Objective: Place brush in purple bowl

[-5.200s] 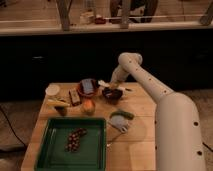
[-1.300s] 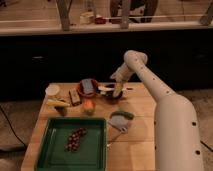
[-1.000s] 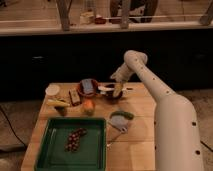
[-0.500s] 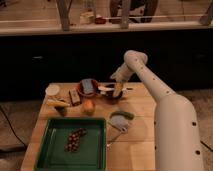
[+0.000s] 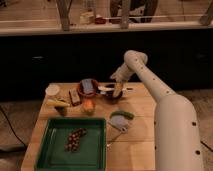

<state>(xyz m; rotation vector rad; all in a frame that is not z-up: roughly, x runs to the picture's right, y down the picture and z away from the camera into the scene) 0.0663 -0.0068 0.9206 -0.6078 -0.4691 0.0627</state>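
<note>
Green tray is seen nearest, at the left of a wooden table, and a dark cluster of grapes lies in it. Just right of the tray a pale plate is set, with a green vegetable at its far edge. Farther in, an orange and a banana are found, then a white cup at the far left. A red bowl is placed beside the purple bowl near the table's far edge. The white arm is reached in from the right, and the gripper is held above the purple bowl. A yellowish shape, taken to be the brush, is seen there under the gripper, over the bowl. Whether the gripper is clamped on it or released cannot be told.
</note>
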